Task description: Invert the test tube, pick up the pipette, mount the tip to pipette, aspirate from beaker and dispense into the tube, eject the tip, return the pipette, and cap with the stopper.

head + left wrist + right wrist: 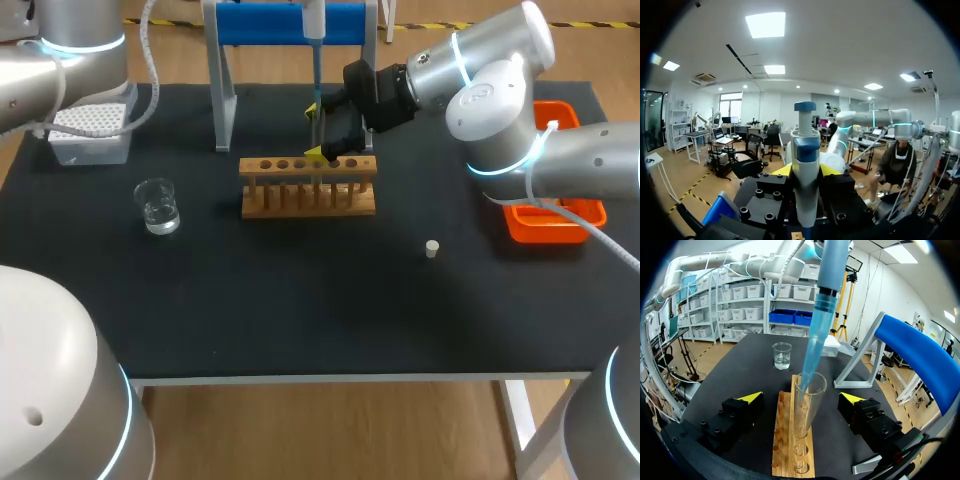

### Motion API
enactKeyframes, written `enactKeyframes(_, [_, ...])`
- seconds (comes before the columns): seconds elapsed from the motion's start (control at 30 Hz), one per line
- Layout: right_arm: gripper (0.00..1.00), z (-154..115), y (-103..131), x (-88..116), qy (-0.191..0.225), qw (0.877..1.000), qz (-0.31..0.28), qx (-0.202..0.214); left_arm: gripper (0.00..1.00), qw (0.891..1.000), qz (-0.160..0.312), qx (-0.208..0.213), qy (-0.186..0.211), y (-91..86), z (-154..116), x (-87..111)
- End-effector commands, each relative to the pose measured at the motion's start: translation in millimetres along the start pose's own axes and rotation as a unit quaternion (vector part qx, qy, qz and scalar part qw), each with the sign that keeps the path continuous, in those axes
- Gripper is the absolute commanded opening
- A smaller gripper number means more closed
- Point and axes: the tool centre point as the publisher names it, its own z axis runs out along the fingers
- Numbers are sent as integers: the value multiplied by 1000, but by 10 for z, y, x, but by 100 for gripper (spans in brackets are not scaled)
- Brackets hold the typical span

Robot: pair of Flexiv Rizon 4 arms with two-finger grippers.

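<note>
In the head view, the wooden rack (308, 186) stands in the upper middle of the black bench (300, 300). The right arm (500, 100) comes in from the upper right and holds the right gripper (318, 132) at the rack's middle holes. The pipette (315, 70) hangs upright there, in front of the blue stand (270, 22) at the top edge. The beaker (158, 206) sits left of the rack, the white tip box (85, 125) in the upper left, the stopper (432, 248) right of centre and an orange tray (545, 230) at the right edge. In the left wrist view, the left gripper (806, 170) is closed on the pipette's body, with a yellow tip at each side. In the right wrist view, the test tube (807, 405) stands upright in the rack between the right gripper's spread fingers, and neither finger touches it. The blue pipette tip (812, 355) reaches into the tube's mouth, and the beaker stands ahead.
</note>
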Motion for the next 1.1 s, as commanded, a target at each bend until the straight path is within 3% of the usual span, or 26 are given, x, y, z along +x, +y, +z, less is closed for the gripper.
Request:
enactKeyframes(0.03, [100,-7,1,-7,2,1000,0,1,0,1000,0,-8,-6,-34,-22,18])
enactKeyframes(1.1, [100,-7,1,-7,2,1000,0,1,0,1000,14,10,-18,108,9,48])
